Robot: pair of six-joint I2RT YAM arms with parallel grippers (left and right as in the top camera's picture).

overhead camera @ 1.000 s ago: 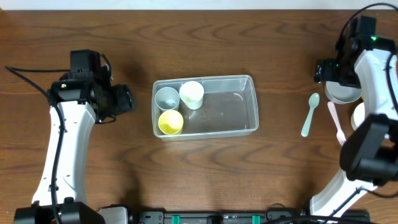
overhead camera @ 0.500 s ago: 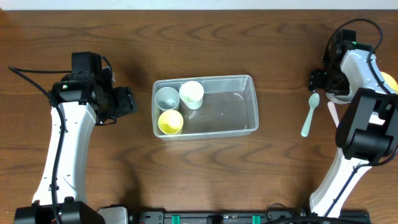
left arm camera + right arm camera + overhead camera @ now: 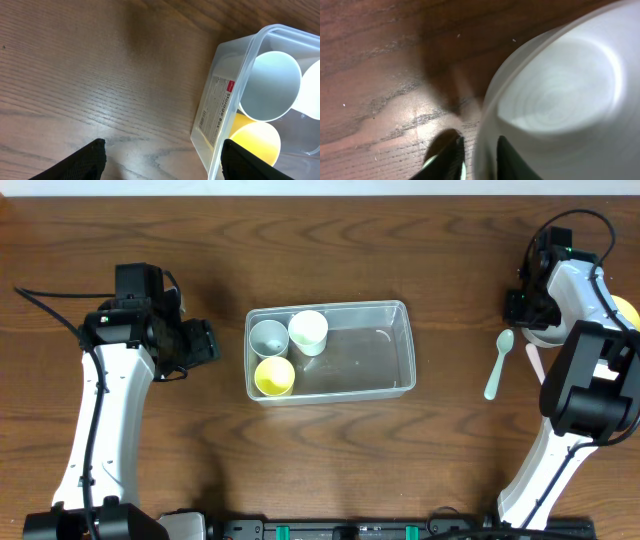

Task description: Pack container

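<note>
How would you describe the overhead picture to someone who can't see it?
A clear container on a wooden table holds a grey cup, a white cup and a yellow cup at its left end, between two robot arms.

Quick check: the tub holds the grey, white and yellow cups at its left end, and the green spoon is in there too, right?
Not quite. The container does hold the grey cup, white cup and yellow cup at its left end, but the green spoon lies outside it, on the table to its right. The overhead view shows this.
</note>
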